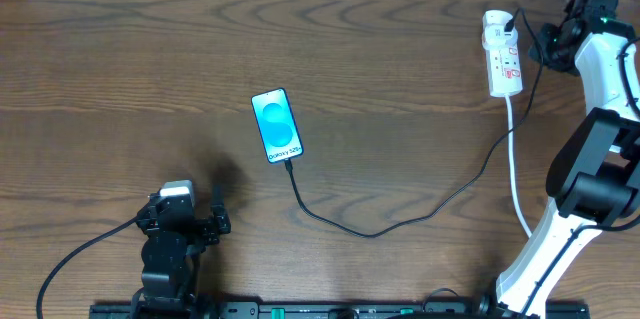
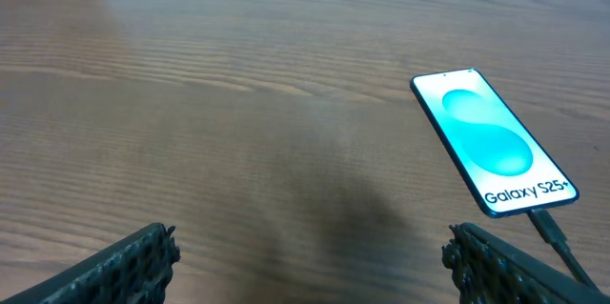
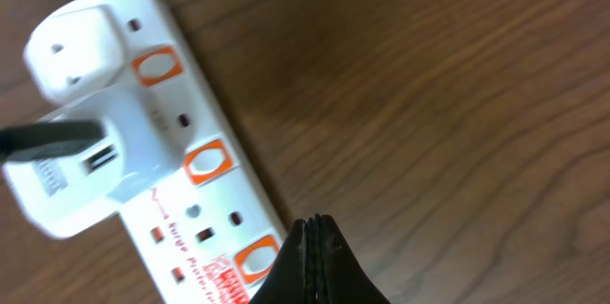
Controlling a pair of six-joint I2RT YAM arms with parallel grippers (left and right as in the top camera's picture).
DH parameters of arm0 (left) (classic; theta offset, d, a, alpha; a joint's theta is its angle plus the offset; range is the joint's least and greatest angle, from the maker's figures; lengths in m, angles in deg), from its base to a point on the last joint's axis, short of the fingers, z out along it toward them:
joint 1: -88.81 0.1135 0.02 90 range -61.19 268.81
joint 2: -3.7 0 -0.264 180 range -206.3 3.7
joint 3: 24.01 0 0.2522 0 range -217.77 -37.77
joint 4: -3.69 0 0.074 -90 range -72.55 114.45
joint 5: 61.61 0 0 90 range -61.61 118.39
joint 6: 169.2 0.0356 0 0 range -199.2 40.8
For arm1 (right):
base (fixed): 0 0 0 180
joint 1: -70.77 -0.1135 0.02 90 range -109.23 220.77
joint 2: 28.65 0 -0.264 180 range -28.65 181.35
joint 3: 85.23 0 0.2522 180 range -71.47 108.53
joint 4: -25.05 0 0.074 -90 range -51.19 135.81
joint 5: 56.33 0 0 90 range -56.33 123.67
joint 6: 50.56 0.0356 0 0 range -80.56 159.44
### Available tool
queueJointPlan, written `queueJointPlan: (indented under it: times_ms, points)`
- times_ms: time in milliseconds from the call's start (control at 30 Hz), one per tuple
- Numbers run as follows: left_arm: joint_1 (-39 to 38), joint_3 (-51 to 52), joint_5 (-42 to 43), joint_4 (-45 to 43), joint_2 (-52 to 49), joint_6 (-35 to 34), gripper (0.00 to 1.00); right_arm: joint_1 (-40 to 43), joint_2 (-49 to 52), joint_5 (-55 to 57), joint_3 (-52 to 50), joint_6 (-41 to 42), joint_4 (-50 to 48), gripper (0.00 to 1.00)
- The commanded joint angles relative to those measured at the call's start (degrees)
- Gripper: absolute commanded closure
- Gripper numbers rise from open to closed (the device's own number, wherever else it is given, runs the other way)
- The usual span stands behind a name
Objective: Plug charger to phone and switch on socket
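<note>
A dark wooden tabletop (image 1: 120, 59) seen from above, with a robot arm at each near corner.

The phone (image 1: 277, 126) lies flat and face up a little left of the tabletop's centre. Its screen glows cyan above a white band reading "Galaxy S25+". It is slightly tilted, with its bottom end turned toward the near edge.

The charger (image 1: 370, 231), a thin black cable, is plugged into the phone's bottom end. From there it loops toward the near edge, then runs up to the far right corner.

The socket (image 1: 503, 59), a white strip, lies lengthwise in that far right corner. The charger's other end enters a white adapter (image 3: 76, 166) seated in the socket. Orange-framed switches (image 3: 208, 163) sit along the socket's face; whether any is on cannot be told. A white cord (image 1: 517, 179) leaves the socket and runs toward the near edge on the right.

The left gripper (image 2: 307, 247) hovers low near the near left corner, well apart from the phone. Its jaws are spread wide and hold nothing. Its black ribbed fingers (image 2: 124, 266) show at both bottom corners of the left wrist view.

The right gripper (image 3: 310, 237) is clenched tight, its fingers pressed together with nothing between them. Its tip is just beside the socket's edge, next to a switch. Whether it touches the socket cannot be told.
</note>
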Motion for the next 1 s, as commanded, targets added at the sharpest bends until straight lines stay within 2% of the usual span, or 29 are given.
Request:
queueJointPlan:
  times_ms: [0,400,967]
  points:
    - [-0.3,1.1,-0.7,-0.1,0.5,0.0,0.07,1.2,0.4,1.9,0.1,4.3,-0.9,0.99]
    - [-0.3,1.1,-0.7,-0.1,0.5,0.0,0.07,1.3,6.2,-18.3,0.1,4.2,-5.9,0.99]
    - [-0.3,1.1,-0.7,-0.1,0.5,0.0,0.07,1.3,6.3,-20.2,0.1,4.2,-9.3,0.99]
